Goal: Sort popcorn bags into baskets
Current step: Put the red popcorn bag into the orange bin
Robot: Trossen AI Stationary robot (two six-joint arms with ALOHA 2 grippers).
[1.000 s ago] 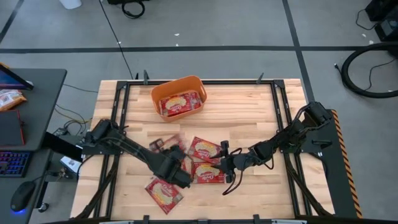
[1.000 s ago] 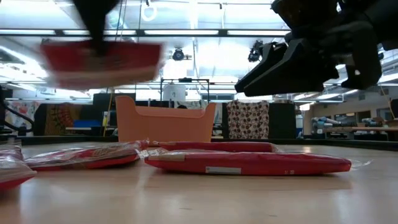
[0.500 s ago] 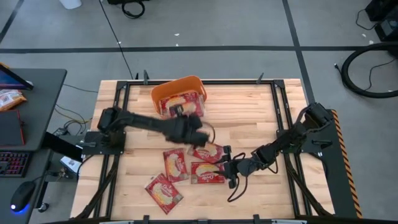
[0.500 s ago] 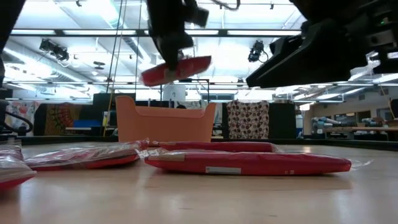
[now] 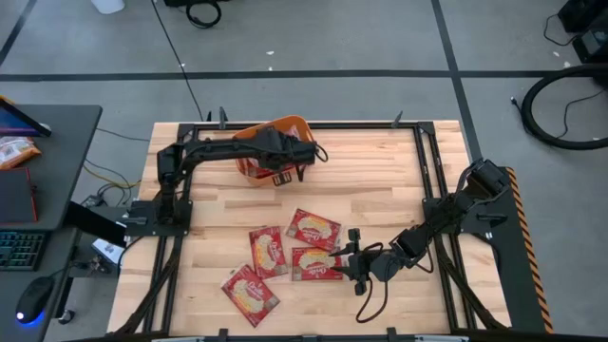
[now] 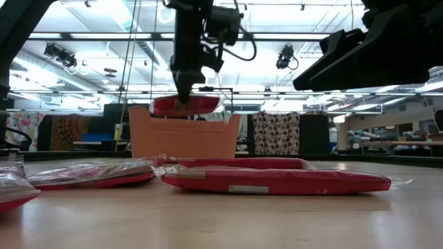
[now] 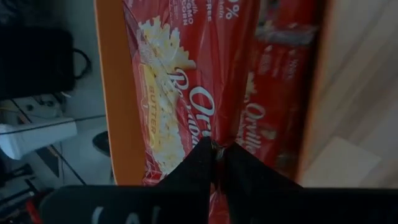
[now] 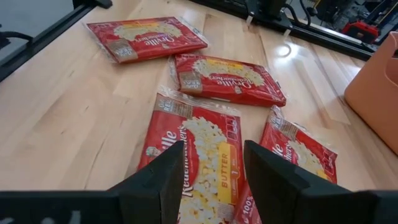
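Observation:
The orange basket (image 5: 249,142) stands at the table's far edge with red popcorn packets inside (image 7: 280,93). My left gripper (image 5: 285,160) is over it, shut on one red popcorn packet (image 6: 185,105), which also shows in the left wrist view (image 7: 180,81). Several more packets lie flat on the near middle of the table (image 5: 313,228) (image 5: 269,251) (image 5: 250,291). My right gripper (image 8: 214,171) is open and empty just above another flat packet (image 8: 193,149), which also shows in the high view (image 5: 318,264). My left gripper pinches the packet by its long edge between its two fingers. The fingers point down from above. The packet hangs about level under the fingertips at the height of the basket's rim (image 6: 208,117).
The basket's wall (image 8: 379,87) shows far beyond my right gripper. Black frame rails run along the table's edges (image 5: 427,171). Bare wood lies between the basket and the loose packets (image 5: 361,180). A desk with a keyboard stands left of the table (image 5: 28,190).
My left gripper has carried the packet from the near middle of the table toward the far edge and now holds it over the basket. My right gripper has drawn a little toward the near edge and stayed open.

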